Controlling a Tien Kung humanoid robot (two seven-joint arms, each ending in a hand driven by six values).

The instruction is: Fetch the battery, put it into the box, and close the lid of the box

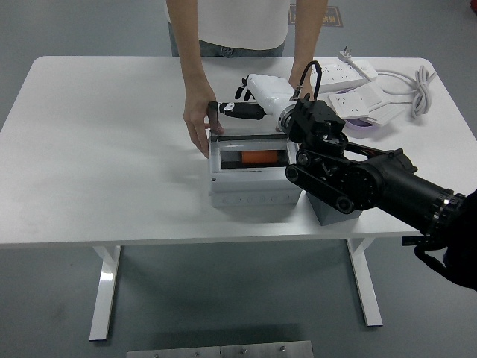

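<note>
Orange battery (256, 157) lies inside the grey box (250, 186), which a person's hand (198, 127) steadies on the left, so I judge I'm closing: my right hand (244, 110) rests flat, fingers partly open, on the raised lid (246, 127), which next needs pressing down toward me.

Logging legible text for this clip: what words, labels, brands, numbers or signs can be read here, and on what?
None can be read.
Floor sign behind the person: some marking on it, too blurred to read.
Power strips: no legible print.
Box, battery, right hand: no visible text.
</note>
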